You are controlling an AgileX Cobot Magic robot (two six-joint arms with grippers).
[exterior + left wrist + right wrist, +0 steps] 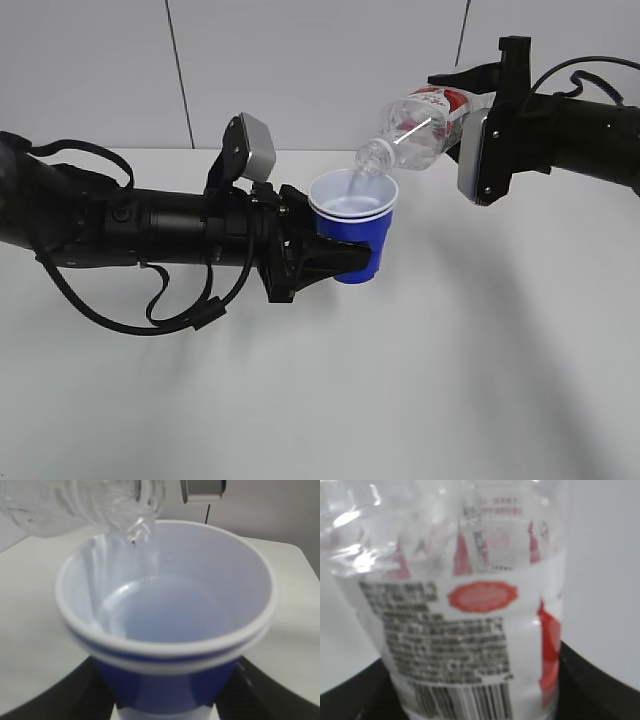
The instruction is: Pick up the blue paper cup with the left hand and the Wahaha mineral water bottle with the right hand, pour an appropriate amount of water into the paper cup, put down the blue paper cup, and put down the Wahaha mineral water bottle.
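My left gripper is shut on the blue paper cup and holds it upright above the table. The cup fills the left wrist view, white inside, with water pooled at its bottom. My right gripper is shut on the Wahaha mineral water bottle, tilted mouth-down to the left over the cup's rim. A clear stream runs from the bottle mouth into the cup. The red-and-white label fills the right wrist view.
The white table lies under both arms, with a pale wall behind. The left arm's grey module and looping black cables sit left of the cup.
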